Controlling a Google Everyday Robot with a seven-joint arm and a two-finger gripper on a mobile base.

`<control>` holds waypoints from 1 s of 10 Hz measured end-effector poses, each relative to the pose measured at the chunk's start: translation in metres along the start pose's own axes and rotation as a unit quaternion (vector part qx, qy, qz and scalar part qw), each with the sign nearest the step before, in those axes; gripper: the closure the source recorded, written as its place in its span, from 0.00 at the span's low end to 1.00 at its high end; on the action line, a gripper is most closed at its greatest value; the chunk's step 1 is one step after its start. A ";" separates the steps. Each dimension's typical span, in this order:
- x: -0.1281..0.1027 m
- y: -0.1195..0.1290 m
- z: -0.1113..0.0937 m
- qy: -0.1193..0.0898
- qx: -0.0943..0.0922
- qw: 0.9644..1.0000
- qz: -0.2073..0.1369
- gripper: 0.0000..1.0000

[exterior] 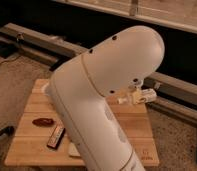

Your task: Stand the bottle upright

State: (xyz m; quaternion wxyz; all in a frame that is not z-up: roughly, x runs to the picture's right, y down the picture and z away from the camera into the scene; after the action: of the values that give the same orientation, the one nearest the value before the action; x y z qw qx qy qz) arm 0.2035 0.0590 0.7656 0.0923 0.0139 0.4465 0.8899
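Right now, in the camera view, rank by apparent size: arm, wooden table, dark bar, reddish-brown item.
1. arm, nearest the camera, so inflated
2. wooden table
3. dark bar and reddish-brown item: look alike, not ranked
The gripper is in view, at the end of the arm.

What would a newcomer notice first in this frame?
The big white robot arm fills the middle, hiding part of the wooden table, with the gripper in view at the arm's end. On the table's left lie a reddish-brown object and a dark bar; the bottle is not clearly in view.
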 end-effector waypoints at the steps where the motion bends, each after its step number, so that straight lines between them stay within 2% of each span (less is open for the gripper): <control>1: -0.001 0.001 0.000 0.004 -0.004 1.000 0.018 1.00; 3: -0.003 0.002 -0.001 0.015 -0.015 0.998 0.055 1.00; 6: -0.003 0.005 -0.001 0.032 -0.030 0.996 0.083 1.00; 8: -0.004 0.004 -0.002 0.068 -0.052 0.989 0.118 1.00; 9: -0.008 0.003 -0.001 0.099 -0.065 0.984 0.133 1.00; 10: -0.012 0.002 0.000 0.120 -0.071 0.980 0.141 1.00</control>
State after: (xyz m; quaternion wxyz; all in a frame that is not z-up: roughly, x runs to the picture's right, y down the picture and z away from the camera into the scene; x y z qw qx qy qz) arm 0.2146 0.0561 0.7676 -0.0880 -0.0370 0.3835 0.9186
